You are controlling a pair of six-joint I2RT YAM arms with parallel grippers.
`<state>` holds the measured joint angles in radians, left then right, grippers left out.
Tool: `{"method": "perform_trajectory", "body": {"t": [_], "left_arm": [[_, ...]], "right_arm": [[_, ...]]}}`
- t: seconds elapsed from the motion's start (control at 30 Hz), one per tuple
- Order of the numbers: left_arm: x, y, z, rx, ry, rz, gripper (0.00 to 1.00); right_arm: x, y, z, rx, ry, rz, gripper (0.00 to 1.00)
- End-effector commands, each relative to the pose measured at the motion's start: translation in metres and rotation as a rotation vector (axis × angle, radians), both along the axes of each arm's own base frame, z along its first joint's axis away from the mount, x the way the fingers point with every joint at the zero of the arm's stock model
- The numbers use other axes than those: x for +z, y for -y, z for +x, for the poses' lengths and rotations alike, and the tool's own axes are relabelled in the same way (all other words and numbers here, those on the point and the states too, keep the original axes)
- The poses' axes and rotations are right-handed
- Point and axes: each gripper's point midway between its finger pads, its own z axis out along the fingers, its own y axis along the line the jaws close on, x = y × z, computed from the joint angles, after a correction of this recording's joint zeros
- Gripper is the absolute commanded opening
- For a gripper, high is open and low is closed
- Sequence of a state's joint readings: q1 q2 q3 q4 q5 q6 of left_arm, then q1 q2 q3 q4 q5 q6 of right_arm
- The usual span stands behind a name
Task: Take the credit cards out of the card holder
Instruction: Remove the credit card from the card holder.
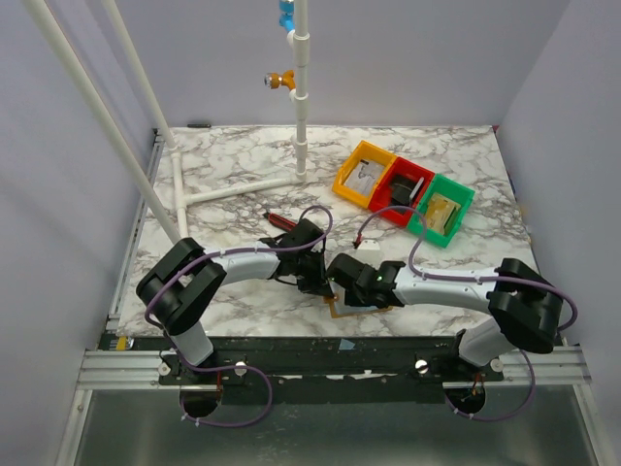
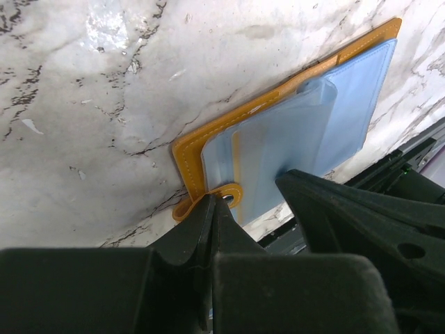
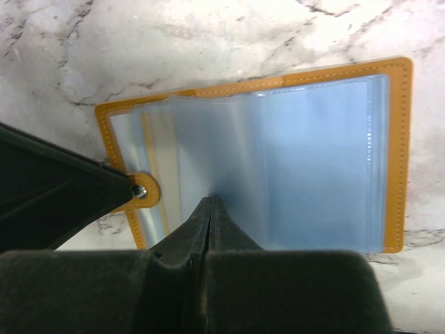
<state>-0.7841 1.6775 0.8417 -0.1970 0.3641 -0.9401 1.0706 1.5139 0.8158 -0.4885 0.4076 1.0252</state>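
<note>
Surface: white-and-grey marble table; three bins (yellow, red, green) stand at the far right, well apart from the work.
Card holder: the orange card holder lies open and flat near the front edge of the table, between the two wrists. Its clear blue sleeves are fanned upward.
Left gripper: left gripper is clenched on the snap tab at the holder's edge, pinning it down.
Right gripper: right gripper is shut with its tips on the middle of the top sleeve's face.
Done: holder unsnapped, opened and anchored.
Remaining: no credit card shows outside the holder. A pale strip in a rear sleeve may be a card, but that is not certain. Judged to be at an early stage, with every extraction yet to do.
</note>
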Motion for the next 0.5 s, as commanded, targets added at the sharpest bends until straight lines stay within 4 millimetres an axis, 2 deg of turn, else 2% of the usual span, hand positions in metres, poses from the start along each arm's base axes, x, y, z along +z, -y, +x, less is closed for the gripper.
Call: {"method": "perform_trajectory", "body": {"t": [0.0, 0.2, 0.47], "left_arm": [[-0.018, -0.015, -0.006, 0.008, -0.031, 0.092, 0.0], [-0.017, -0.018, -0.004, 0.006, -0.024, 0.103, 0.0], [-0.011, -0.018, -0.001, -0.004, -0.004, 0.105, 0.0]], "right_arm": [[-0.007, 0.028, 0.003, -0.041, 0.013, -0.07, 0.01], [-0.01, 0.04, 0.006, -0.058, 0.007, -0.082, 0.01], [-0.025, 0.048, -0.001, -0.07, -0.048, -0.05, 0.01]]}}
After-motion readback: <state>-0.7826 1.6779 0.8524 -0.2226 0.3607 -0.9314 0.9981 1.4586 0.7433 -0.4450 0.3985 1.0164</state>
